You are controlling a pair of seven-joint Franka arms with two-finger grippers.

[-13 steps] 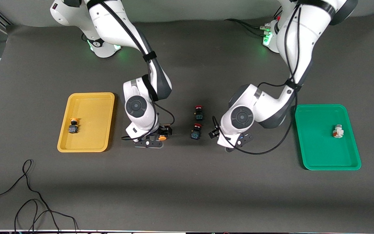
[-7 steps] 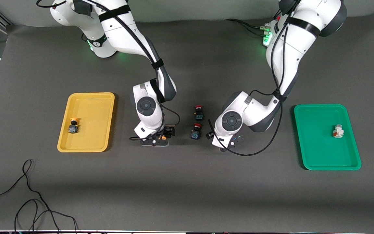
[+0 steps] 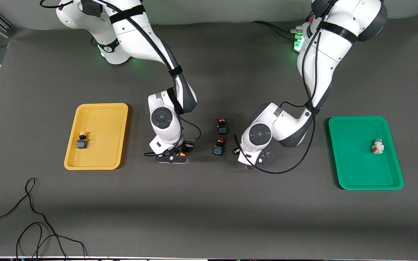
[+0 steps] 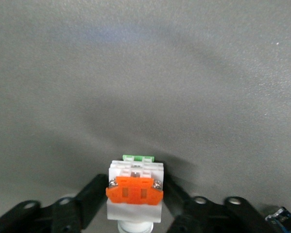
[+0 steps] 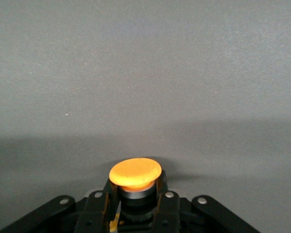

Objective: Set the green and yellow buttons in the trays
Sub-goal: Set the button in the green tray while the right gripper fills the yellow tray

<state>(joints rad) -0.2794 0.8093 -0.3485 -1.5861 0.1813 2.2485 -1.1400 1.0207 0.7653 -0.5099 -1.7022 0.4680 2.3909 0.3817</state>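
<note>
My right gripper [image 3: 180, 154] is low over the table between the yellow tray [image 3: 102, 123] and two red-capped switches, shut on a dark button with an orange-yellow cap [image 3: 182, 154]. In the right wrist view, my gripper [image 5: 136, 196] pinches the button's [image 5: 135, 173] neck. My left gripper [image 3: 254, 160] is low beside the red-capped switches. In the left wrist view, my gripper [image 4: 135, 206] is closing on a white button with an orange patch [image 4: 135, 190]; that button is hidden in the front view. One orange-capped button [image 3: 82, 140] lies in the yellow tray, and one white button [image 3: 377, 146] in the green tray [image 3: 354, 159].
Two dark switches with red caps [image 3: 222, 125] [image 3: 219, 146] stand mid-table between my grippers. A black cable [image 3: 31, 217] loops on the table near the front camera at the right arm's end. Dark mat covers the table.
Both arms have come down. The right gripper now sits round the orange-capped button, which has stayed in place; the gripper is moving now.
</note>
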